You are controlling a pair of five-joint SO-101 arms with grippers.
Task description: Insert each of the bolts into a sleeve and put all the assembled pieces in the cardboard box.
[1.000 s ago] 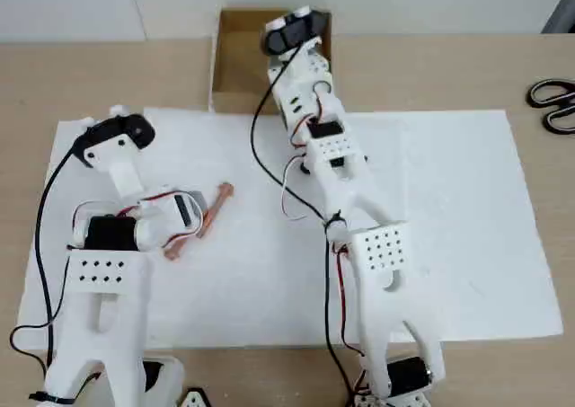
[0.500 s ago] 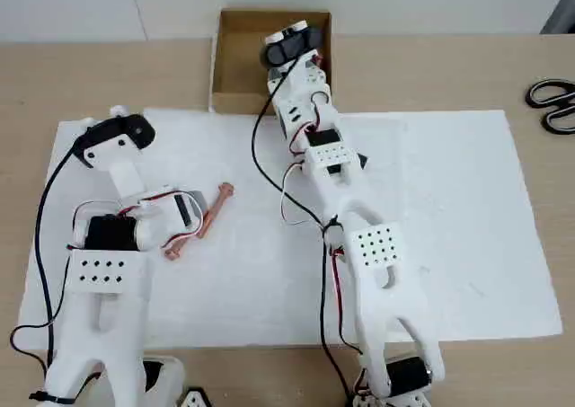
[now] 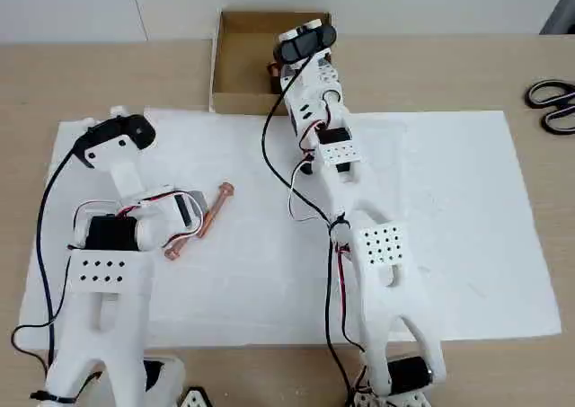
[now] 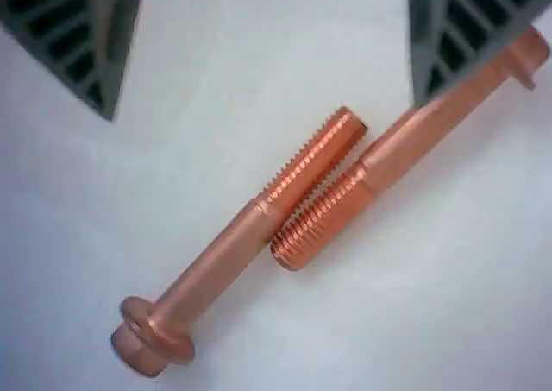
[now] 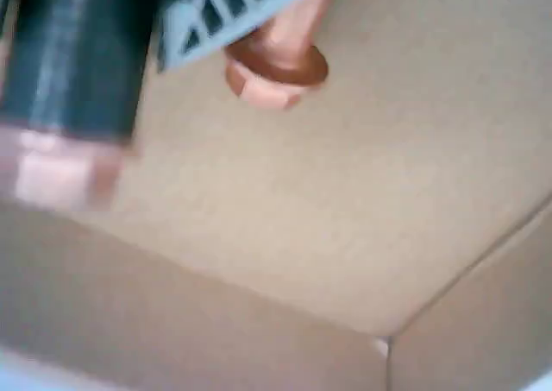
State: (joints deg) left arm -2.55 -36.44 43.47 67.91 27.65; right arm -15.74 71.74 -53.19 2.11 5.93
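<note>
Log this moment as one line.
left jaws open above two bolts | right jaws shut on bolt inside cardboard box

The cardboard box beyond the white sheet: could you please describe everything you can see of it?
The cardboard box is small, brown, open-topped and low-walled, standing upright on the wooden table at the white sheet's far edge. On its floor lies a copper-coloured bolt. The right gripper hangs over its right half, holding a copper-coloured bolt above the floor.
</note>
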